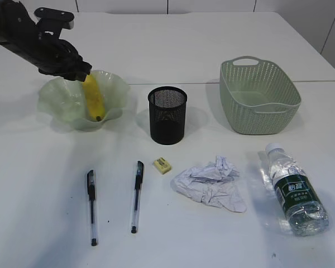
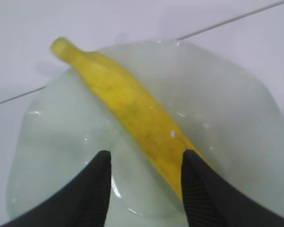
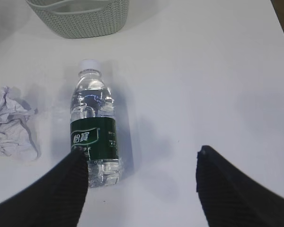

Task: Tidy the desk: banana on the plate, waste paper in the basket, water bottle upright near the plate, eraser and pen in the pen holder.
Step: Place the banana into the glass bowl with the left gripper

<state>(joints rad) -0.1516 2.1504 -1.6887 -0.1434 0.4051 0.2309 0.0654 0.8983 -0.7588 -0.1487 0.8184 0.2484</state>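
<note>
Upper left of exterior view: left gripper (image 1: 78,70) hangs at the back rim of the plate (image 1: 56,109), a wavy, translucent pale-green dish. Banana (image 1: 92,97) lies in it, smooth yellow, stem end at the rim by the fingers. In the left wrist view the jaws stand apart around nothing; right finger (image 2: 199,189) sits just beside the banana (image 2: 132,111).

Lower left: two pens (image 1: 91,206) (image 1: 137,195) lying flat, apart, open table around them. Small yellow eraser (image 1: 162,165) just right of the second pen. Black mesh pen holder (image 1: 167,114) upright at centre, clear on all sides.

Centre-right: crumpled waste paper (image 1: 212,184). Upper right: woven green basket (image 1: 259,97). Lower right: water bottle (image 1: 296,192) on its side, clear plastic, green label, cap toward the basket.

Right wrist view: right gripper (image 3: 142,184) spread wide, above bare table; left finger is near the bottle base (image 3: 92,137).
</note>
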